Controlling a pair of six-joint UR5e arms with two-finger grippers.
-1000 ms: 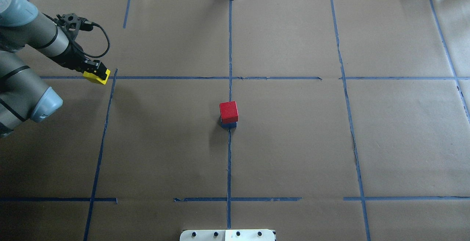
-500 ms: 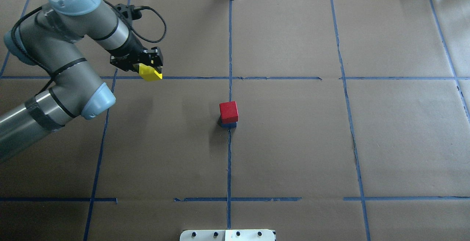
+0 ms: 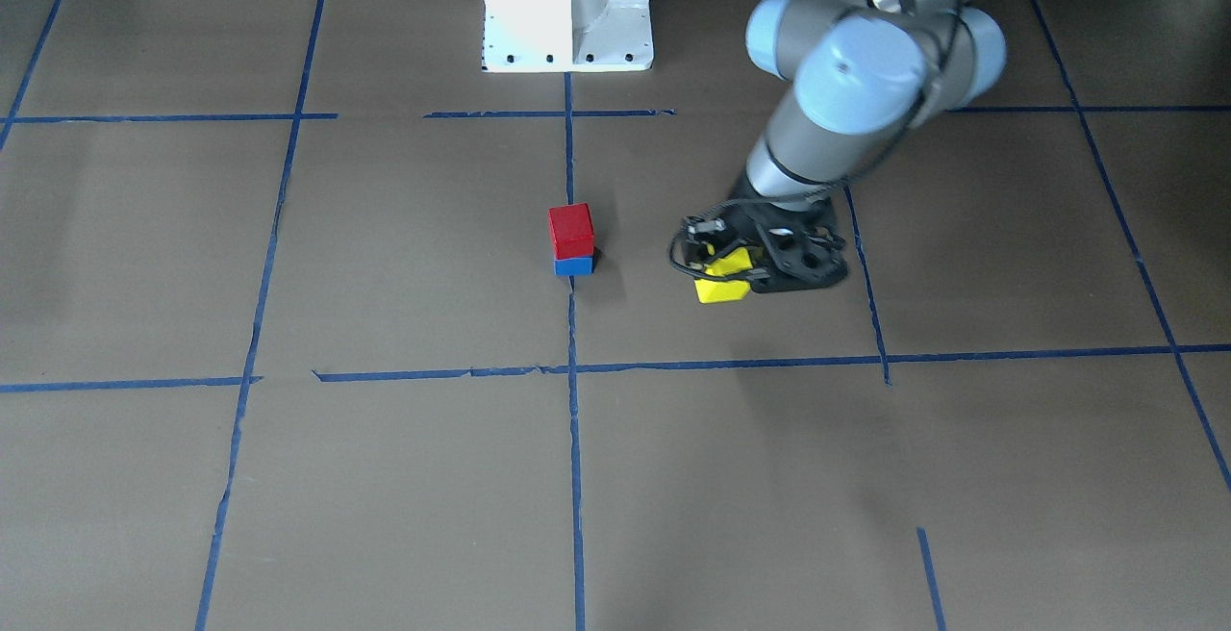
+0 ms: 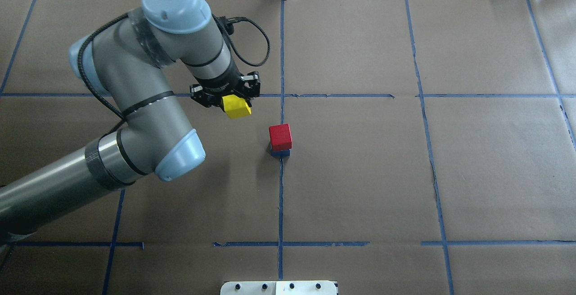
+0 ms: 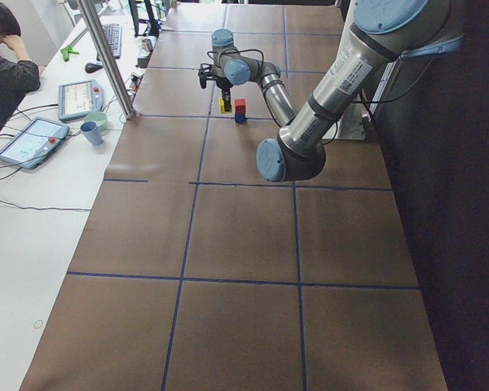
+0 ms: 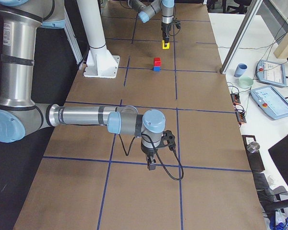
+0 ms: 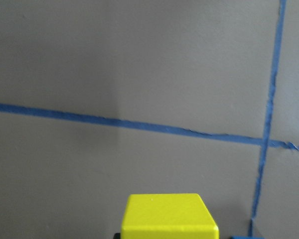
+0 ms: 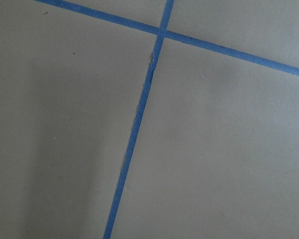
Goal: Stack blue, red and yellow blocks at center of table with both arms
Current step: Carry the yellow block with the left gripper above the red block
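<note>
A red block [image 4: 280, 136] sits on a blue block [image 4: 280, 153] at the table centre; the stack also shows in the front-facing view, red [image 3: 570, 228] on blue [image 3: 574, 266]. My left gripper [image 4: 235, 103] is shut on a yellow block [image 4: 237, 107] and holds it above the table, just left of and behind the stack. The front-facing view shows the yellow block [image 3: 721, 287] apart from the stack. The left wrist view shows the yellow block [image 7: 167, 216] at its bottom edge. My right gripper [image 6: 151, 166] shows only in the exterior right view, far from the stack; I cannot tell whether it is open.
Blue tape lines [image 4: 281, 196] divide the brown paper table. The white robot base [image 3: 567, 6] stands at the near edge. A side table with tablets and cups [image 5: 90, 130] and an operator [image 5: 4, 73] lies beyond the far edge.
My left arm has swung to the right with the yellow block, from the table's left side to close beside the red and blue stack. The stack has not moved.
</note>
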